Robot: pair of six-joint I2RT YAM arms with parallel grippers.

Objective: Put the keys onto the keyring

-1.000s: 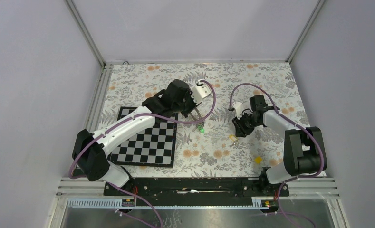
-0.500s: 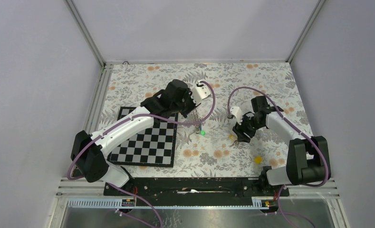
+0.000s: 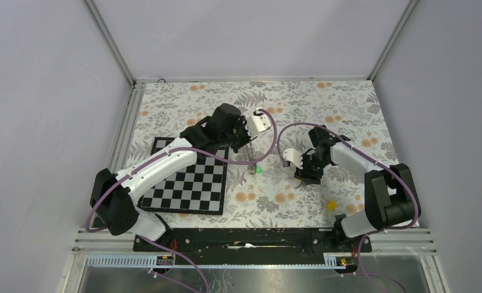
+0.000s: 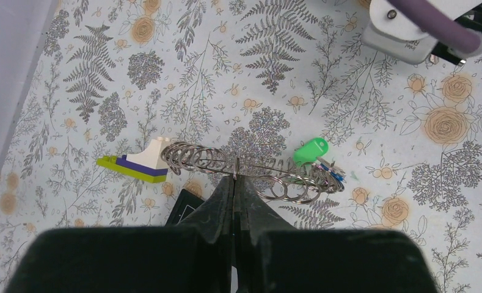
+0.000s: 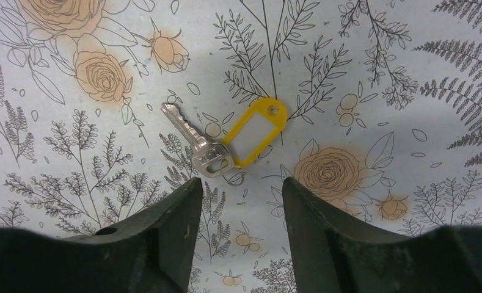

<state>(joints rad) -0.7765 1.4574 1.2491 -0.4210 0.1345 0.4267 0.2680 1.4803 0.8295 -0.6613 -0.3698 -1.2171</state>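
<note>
Pickup underway: right gripper (image 5: 238, 192) is hovering, jaws apart, over the yellow-tagged key (image 5: 211, 157) near the keyring (image 4: 201, 160); left gripper (image 4: 234, 181) is clamping it; closing likely follows.

A small silver metal key (image 5: 194, 141), joined to an oblong yellow plastic tag (image 5: 255, 133) (white insert inside), flat on floral-printed cloth (image 5: 379, 91), black right gripper (image 5: 242, 186) spread apart just below

The table (image 3: 348, 110) is covered in a print of ferns and orange roses. A chessboard (image 3: 189, 183) is laid flat on its left part. Right of centre, a silver key (image 5: 192, 137) joined to a yellow tag (image 5: 253, 131) is seen lying flat. A small yellow piece (image 3: 331, 206) is found nearer the front edge, and a green, white and purple brick (image 4: 137, 165) near the middle.
</note>
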